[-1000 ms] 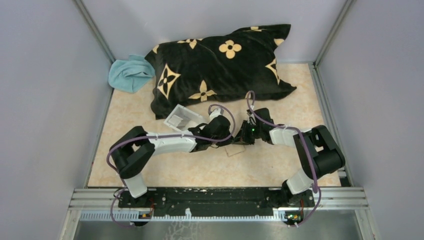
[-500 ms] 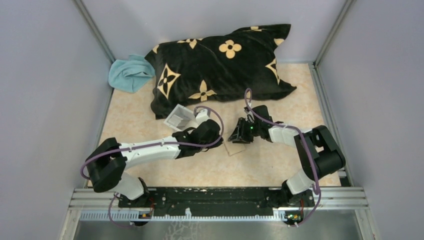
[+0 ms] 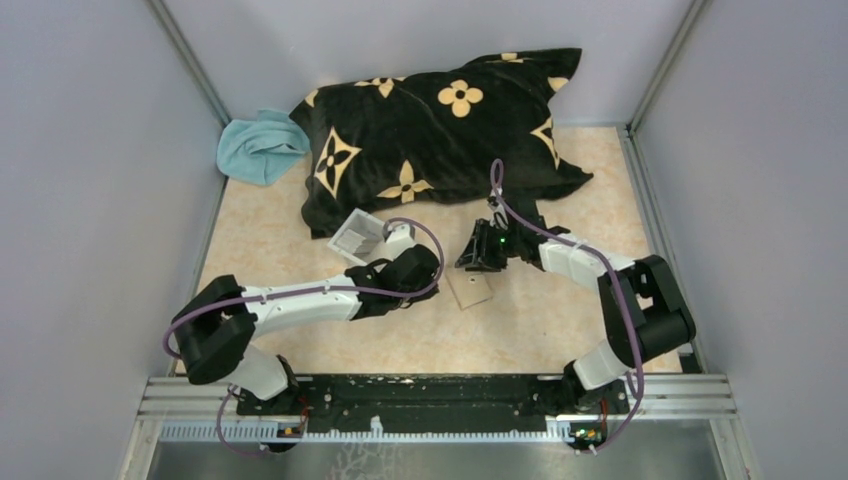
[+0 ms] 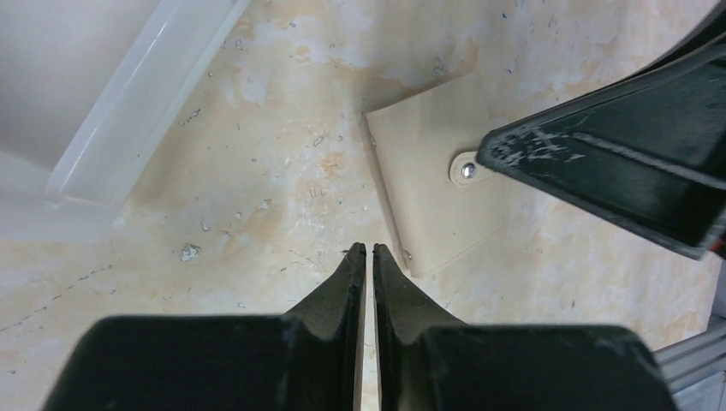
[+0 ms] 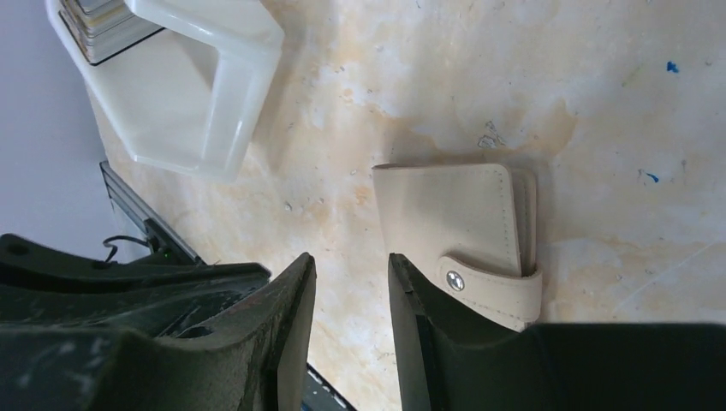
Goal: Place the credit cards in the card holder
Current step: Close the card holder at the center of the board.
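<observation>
Card holder (image 5: 462, 227): closed, tab snapped, flat on tabletop (image 5: 599, 103), just beside right pincer (image 5: 349, 265), outside its gap. Right jaws parted moderately, empty.
Left pincer (image 4: 365, 250): jaws almost closed, empty; holder just beyond tips.
Risk: nudge slides holder instead of opening it; pincers near each other, may collide.
Credit cards (image 5: 98, 26): apparent stack in clear tray (image 5: 205, 111), beyond right pincer; cropped, count unreadable.
Holder pockets hidden; finger contact uncertain.

Patterned pillow (image 3: 440, 140), teal cloth (image 3: 258, 148), clear tray (image 5: 235, 94)
</observation>
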Tool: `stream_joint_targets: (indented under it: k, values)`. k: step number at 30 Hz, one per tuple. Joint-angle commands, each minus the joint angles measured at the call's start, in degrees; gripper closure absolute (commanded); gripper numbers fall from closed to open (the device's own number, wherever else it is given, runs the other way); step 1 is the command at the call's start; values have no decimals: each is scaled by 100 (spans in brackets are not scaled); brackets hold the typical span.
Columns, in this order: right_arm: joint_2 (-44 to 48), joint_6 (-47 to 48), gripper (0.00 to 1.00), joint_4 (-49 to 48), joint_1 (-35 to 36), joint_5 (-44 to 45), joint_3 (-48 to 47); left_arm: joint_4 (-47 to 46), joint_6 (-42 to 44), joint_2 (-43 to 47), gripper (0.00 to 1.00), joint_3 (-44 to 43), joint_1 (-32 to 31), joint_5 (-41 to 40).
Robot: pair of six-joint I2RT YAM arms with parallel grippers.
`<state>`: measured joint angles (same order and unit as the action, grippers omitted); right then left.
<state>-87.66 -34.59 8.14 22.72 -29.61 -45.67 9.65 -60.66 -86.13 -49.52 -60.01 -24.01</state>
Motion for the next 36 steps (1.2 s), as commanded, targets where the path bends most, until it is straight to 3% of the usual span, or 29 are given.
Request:
stream_joint_targets:
  k: [1,4,12,19,36]
  values:
    - [448,122,62,243,13,251,-399,88,11,-257,88,-59,-11,-38]
    - [631,197,66,497,5,798,-429,109,51,-519,89,-137,-23,32]
    - [831,301,99,1216,-3,2363,-380,126,161,-1216,93,-423,-28,247]
    - [763,316,100,1239,-13,2783,-6,211,270,-1721,93,-854,-22,223]
    - [677,121,100,917,309,2573,614,179,376,-2273,92,-1182,127,239]
